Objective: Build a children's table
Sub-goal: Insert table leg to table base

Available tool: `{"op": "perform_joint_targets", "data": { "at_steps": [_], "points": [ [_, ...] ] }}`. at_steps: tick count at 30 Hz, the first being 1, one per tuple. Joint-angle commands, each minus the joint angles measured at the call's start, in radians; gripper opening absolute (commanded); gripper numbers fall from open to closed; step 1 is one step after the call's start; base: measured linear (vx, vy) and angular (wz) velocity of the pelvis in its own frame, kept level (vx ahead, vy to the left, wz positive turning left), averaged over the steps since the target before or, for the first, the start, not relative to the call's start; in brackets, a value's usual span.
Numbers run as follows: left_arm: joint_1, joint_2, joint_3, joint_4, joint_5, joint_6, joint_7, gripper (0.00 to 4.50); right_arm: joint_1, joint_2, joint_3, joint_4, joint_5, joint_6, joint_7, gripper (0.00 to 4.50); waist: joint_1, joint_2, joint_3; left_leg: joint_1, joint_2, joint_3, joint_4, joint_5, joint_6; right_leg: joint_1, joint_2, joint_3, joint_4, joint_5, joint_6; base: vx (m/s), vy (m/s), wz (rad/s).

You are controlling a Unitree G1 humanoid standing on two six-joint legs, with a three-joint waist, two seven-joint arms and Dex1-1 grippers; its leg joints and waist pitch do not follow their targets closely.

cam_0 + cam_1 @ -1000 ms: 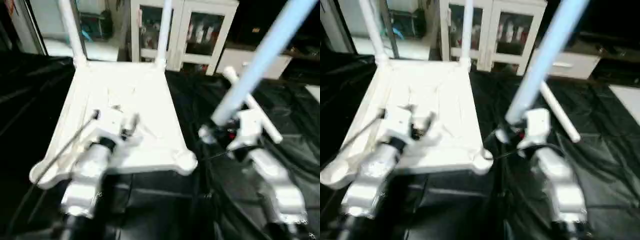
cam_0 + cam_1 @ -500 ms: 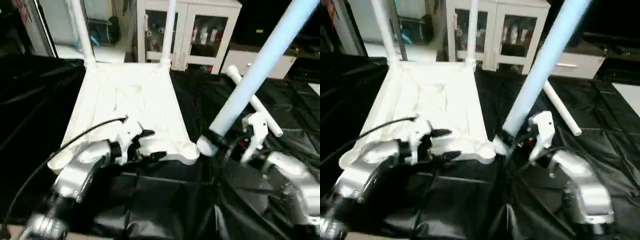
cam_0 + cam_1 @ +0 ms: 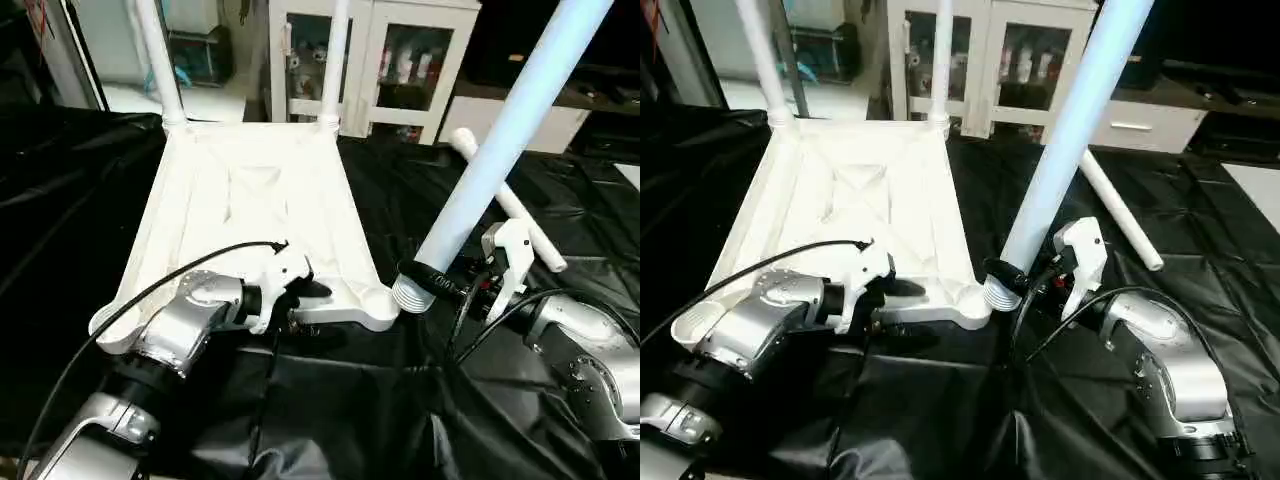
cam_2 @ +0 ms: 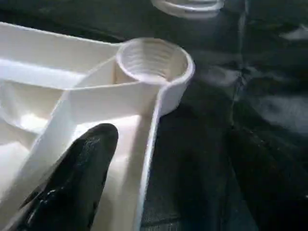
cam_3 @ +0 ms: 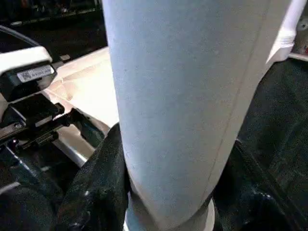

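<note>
The children's table top (image 3: 260,190) lies upside down on black sheeting, ribbed underside up. Two white legs (image 3: 155,55) (image 3: 335,55) stand in its far corner sockets. My left gripper (image 3: 310,308) is open at the near edge, with one black finger (image 4: 77,178) over the ribs and the other below the rim. The near right socket (image 4: 153,60) stands empty just beyond it. My right gripper (image 3: 440,283) is shut on a third leg (image 3: 500,130), which tilts up to the right. That leg's threaded end (image 3: 410,295) hangs just right of the empty socket. A fourth leg (image 3: 1120,215) lies on the sheeting behind.
Crinkled black sheeting (image 3: 330,420) covers the ground around the table top. A white cabinet with glass doors (image 3: 400,60) stands behind. A black cable (image 3: 130,300) loops from my left wrist over the near left corner.
My left gripper has drawn back from over the middle of the top to its near edge. The held leg's threaded end has come down closer to the near right corner.
</note>
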State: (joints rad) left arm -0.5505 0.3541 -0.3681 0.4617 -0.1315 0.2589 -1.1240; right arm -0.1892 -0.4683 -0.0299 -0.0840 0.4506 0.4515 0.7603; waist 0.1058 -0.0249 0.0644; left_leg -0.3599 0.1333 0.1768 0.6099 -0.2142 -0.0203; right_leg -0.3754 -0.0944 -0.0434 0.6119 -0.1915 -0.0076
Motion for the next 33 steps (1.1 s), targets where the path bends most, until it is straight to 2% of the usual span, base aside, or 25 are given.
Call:
{"op": "perform_joint_targets", "data": {
  "at_steps": [1,3,5,6,10,11,13,15,16,17,20,22,25,29,33],
  "points": [
    [-0.035,-0.004,-0.025,0.046,0.058,-0.008,0.022,3.72,-0.006,-0.013,-0.007,-0.019,-0.001,0.002,0.012,1.89,0.005,-0.001,-0.071,0.014,0.093,-0.032,-0.085,-0.114,0.026,0.026,-0.08,0.044,-0.059,-0.085,-0.227,0.054,-0.014,0.0],
    [-0.053,-0.017,-0.029,0.073,0.086,0.001,0.05,3.56,-0.005,-0.014,0.001,-0.018,-0.009,-0.002,0.012,1.89,0.008,-0.001,-0.076,0.009,0.094,-0.032,-0.082,-0.086,0.041,0.031,-0.081,0.042,-0.053,-0.037,-0.24,0.027,-0.007,0.0],
    [-0.053,-0.017,-0.029,0.073,0.086,0.001,0.05,3.46,-0.005,-0.014,0.001,-0.018,-0.009,-0.002,0.012,1.89,0.007,-0.001,-0.076,0.008,0.093,-0.029,-0.078,-0.071,0.055,0.028,-0.076,0.04,-0.048,0.013,-0.254,0.0,0.0,0.0],
    [-0.066,-0.026,-0.036,0.083,0.096,0.031,0.065,3.37,-0.005,-0.014,0.005,-0.024,-0.01,0.001,0.01,1.89,0.007,0.006,-0.075,0.006,0.094,-0.031,-0.08,-0.097,0.054,0.031,-0.08,0.039,-0.05,-0.02,-0.259,0.0,0.0,0.0],
    [-0.086,-0.036,-0.051,0.093,0.111,0.049,0.076,3.01,-0.002,-0.019,0.006,-0.038,-0.005,0.009,0.014,1.89,0.004,0.002,-0.066,0.013,0.099,-0.031,-0.091,-0.198,0.018,0.025,-0.078,0.041,-0.067,-0.154,-0.246,0.0,0.0,0.0],
    [-0.105,-0.037,-0.065,0.105,0.126,0.071,0.08,2.95,0.001,-0.026,0.008,-0.045,-0.002,0.013,0.02,1.89,0.006,0.004,-0.065,0.016,0.098,-0.032,-0.092,-0.224,0.005,0.023,-0.079,0.042,-0.07,-0.191,-0.237,0.0,0.0,0.0],
    [-0.11,-0.035,-0.07,0.108,0.131,0.079,0.08,2.62,0.003,-0.028,0.009,-0.046,-0.002,0.013,0.023,1.89,0.007,0.003,-0.063,0.016,0.099,-0.034,-0.096,-0.249,-0.012,0.022,-0.081,0.044,-0.075,-0.23,-0.216,0.0,0.0,0.0],
    [-0.114,-0.036,-0.068,0.11,0.13,0.081,0.081,2.56,0.004,-0.028,0.011,-0.046,-0.003,0.011,0.023,1.89,0.006,0.005,-0.062,0.015,0.099,-0.035,-0.097,-0.26,-0.018,0.022,-0.082,0.044,-0.077,-0.248,-0.212,0.0,0.0,0.0],
    [-0.116,-0.038,-0.064,0.113,0.131,0.081,0.08,2.38,0.004,-0.027,0.012,-0.046,-0.005,0.009,0.024,1.89,0.006,0.003,-0.063,0.015,0.099,-0.036,-0.097,-0.258,-0.02,0.022,-0.082,0.044,-0.077,-0.247,-0.208,0.0,0.0,0.0],
    [-0.12,-0.044,-0.055,0.121,0.129,0.074,0.076,2.26,0.003,-0.025,0.011,-0.046,-0.007,0.008,0.024,1.89,0.006,0.011,-0.063,0.014,0.098,-0.036,-0.097,-0.257,-0.022,0.02,-0.081,0.044,-0.077,-0.24,-0.208,0.0,0.0,0.0],
    [-0.128,-0.06,-0.036,0.134,0.119,0.048,0.073,2.07,0.0,-0.023,0.009,-0.048,-0.007,0.01,0.023,1.89,0.006,0.008,-0.063,0.016,0.098,-0.035,-0.097,-0.266,-0.024,0.02,-0.081,0.044,-0.079,-0.235,-0.211,0.0,0.0,0.0],
    [-0.133,-0.068,-0.033,0.145,0.12,0.01,0.072,1.9,-0.001,-0.026,0.008,-0.053,-0.005,0.013,0.025,1.89,0.009,0.005,-0.062,0.02,0.096,-0.032,-0.095,-0.271,-0.018,0.015,-0.08,0.045,-0.084,-0.245,-0.211,0.0,0.0,0.0],
    [-0.138,-0.068,-0.045,0.161,0.134,-0.031,0.078,1.68,0.002,-0.029,0.01,-0.056,-0.005,0.013,0.028,1.89,0.015,0.003,-0.065,0.018,0.1,-0.03,-0.096,-0.228,-0.004,0.017,-0.08,0.045,-0.08,-0.209,-0.211,0.0,0.0,0.0],
    [-0.129,-0.059,-0.057,0.158,0.147,-0.028,0.086,1.39,-0.001,-0.027,0.016,-0.055,-0.011,0.007,0.028,1.89,0.02,0.007,-0.066,0.014,0.102,-0.032,-0.099,-0.219,-0.006,0.02,-0.08,0.042,-0.074,-0.193,-0.211,0.0,0.0,0.0],
    [-0.114,-0.048,-0.058,0.156,0.162,-0.012,0.089,1.24,-0.012,-0.018,0.02,-0.046,-0.017,-0.003,0.022,1.89,0.029,0.003,-0.064,0.017,0.102,-0.03,-0.099,-0.228,-0.011,0.017,-0.082,0.043,-0.076,-0.212,-0.205,0.0,0.0,0.0]
  ]
}}
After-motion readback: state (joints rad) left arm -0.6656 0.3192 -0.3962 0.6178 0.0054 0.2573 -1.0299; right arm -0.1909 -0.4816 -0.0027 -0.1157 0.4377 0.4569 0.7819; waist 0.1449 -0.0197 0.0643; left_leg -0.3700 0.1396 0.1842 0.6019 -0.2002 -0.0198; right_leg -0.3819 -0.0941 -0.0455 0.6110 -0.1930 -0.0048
